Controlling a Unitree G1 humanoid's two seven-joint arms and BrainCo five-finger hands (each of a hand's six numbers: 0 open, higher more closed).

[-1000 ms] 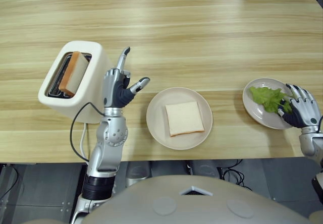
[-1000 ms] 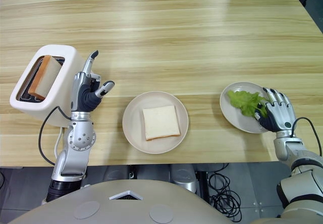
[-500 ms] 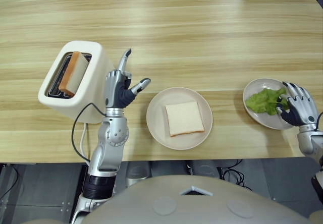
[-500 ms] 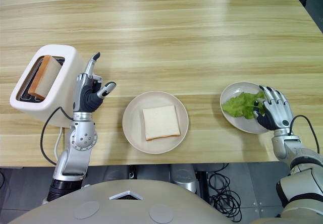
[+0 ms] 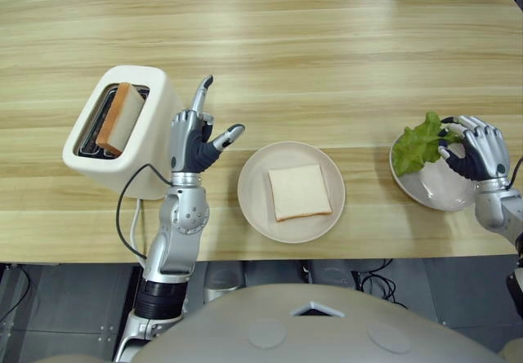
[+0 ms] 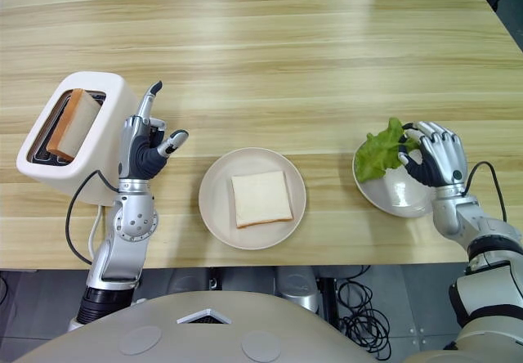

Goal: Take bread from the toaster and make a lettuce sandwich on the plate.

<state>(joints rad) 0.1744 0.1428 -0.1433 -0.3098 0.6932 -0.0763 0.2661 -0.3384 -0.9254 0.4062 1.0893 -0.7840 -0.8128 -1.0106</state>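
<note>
While your right hand (image 5: 480, 149) sits well to the right of the plate (image 5: 250, 185), its fingers are closing on the lettuce (image 5: 415, 144), pinching the leaf by the edge farthest from the plate. You can see that the leaf is bright green and ruffled, a single crumpled piece standing up on edge rather than lying flat. It hangs over the rim of the side plate (image 5: 437, 191) that faces the plate. Whether its lower edge touches that pale dish, you cannot tell.

On the plate itself, a round cream dish on the light wooden desk (image 5: 286, 44), one bread slice (image 5: 299, 191) lies flat in the middle. It is square and pale, with a thin tan crust line along its near edge, and it is turned slightly askew.

Left of the plate stands the toaster (image 5: 151, 146), cream-white with rounded corners and two dark slots. A second slice (image 5: 117, 118) stands in it, poking well above the top and leaning a little, its visible crust face orange-brown. A white cord (image 5: 121, 216) runs from the toaster's near side toward the desk's front edge.

Between toaster and plate, your left hand (image 5: 192, 138) is held upright and grasps nothing: one finger points straight away from you, the thumb spreads toward the plate, and the rest bend in toward the palm.
</note>
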